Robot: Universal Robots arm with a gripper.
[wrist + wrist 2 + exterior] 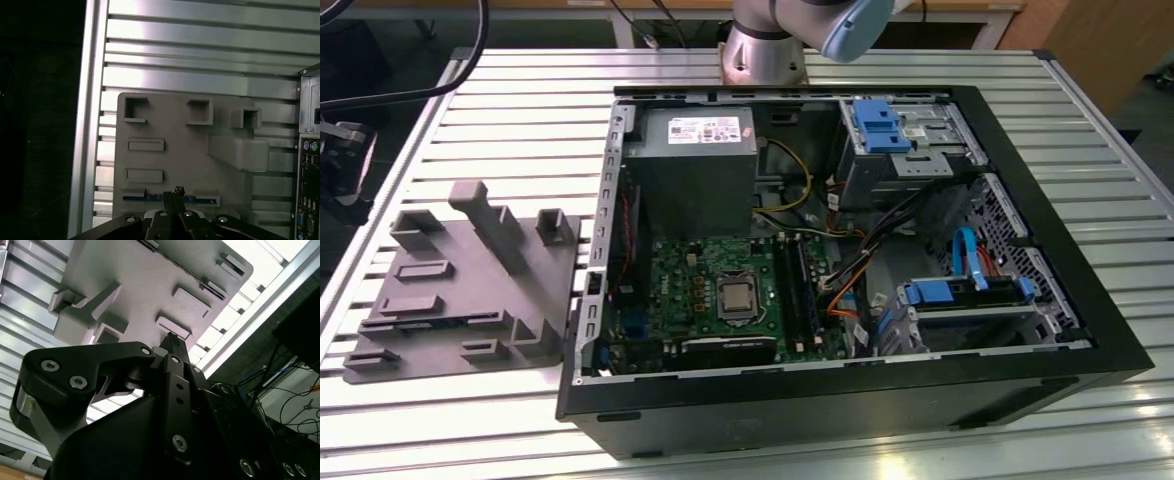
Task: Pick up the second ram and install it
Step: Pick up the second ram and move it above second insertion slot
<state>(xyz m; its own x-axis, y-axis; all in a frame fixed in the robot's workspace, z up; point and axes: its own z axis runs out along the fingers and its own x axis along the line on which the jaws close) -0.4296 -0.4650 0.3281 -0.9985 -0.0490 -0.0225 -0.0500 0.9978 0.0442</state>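
The second ram [145,198] shows as a thin dark strip with a bluish edge, standing on edge in a long slot of the grey moulded holder tray [175,135]. My gripper [177,190] hangs well above that strip, with its fingers pressed together and nothing between them. In the second wrist view the same gripper [170,338] points down at the tray [150,280]. The tray [460,285] lies on the slatted table at the exterior view's left, beside the open computer case [854,390]. Inside it, the motherboard [707,290] has long black slots [797,285].
A grey power supply [694,170], blue drive brackets [881,125] and loose cables [854,270] crowd the case. The arm's base [761,50] stands behind the case. The case's rear ports [307,200] lie beside the tray. Black cables [400,90] hang off the table's far corner.
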